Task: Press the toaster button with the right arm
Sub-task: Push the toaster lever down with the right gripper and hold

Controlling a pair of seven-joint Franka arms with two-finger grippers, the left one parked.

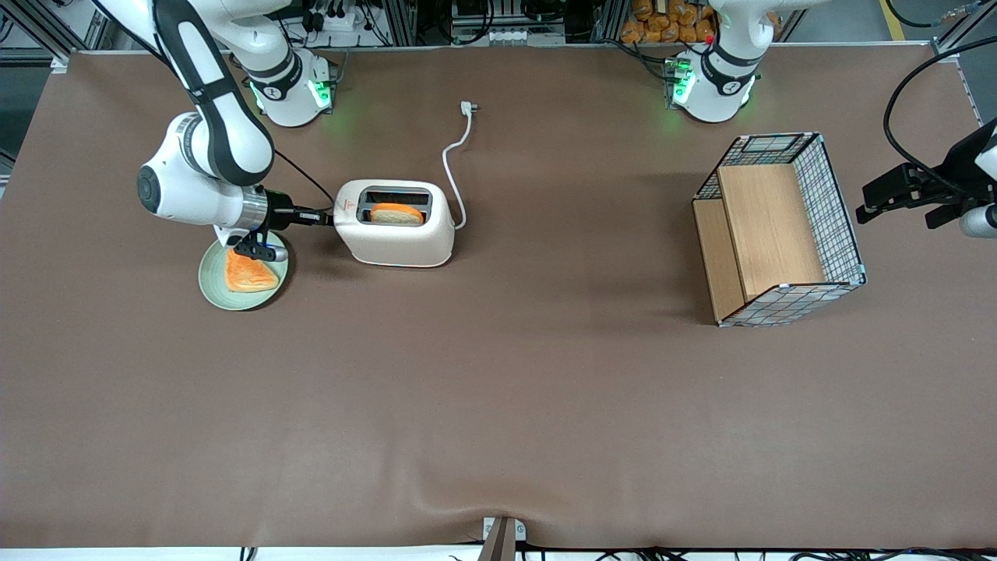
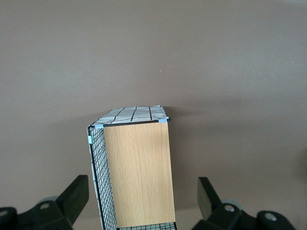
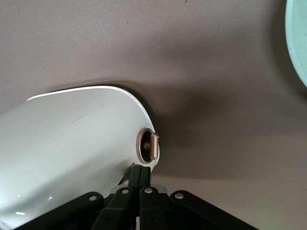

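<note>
Wrist view: jaws [image 3: 140, 178] (closed) touch toaster [image 3: 67, 143] under its knob.

- A robotics lab or test bench, not a home kitchen: two white robot arm bases [image 1: 290, 87] [image 1: 713, 86] with green status lights are bolted at the edge of the table [image 1: 498, 405] farthest from the front camera.
- Above that edge run aluminium frame rails [image 1: 401, 19], bundled black cables and electronics.
- The table is covered by one plain brown mat, with a camera mount [image 1: 501, 538] clamped at its nearest edge.
- The household things are staged props: a toaster [image 1: 395, 224] with its power cord [image 1: 456, 167] unplugged on the mat, and a wire-and-wood basket [image 1: 779, 227] toward the parked arm's end.
- The right arm's gripper [image 1: 327, 217] reaches to the toaster's narrow end.
</note>
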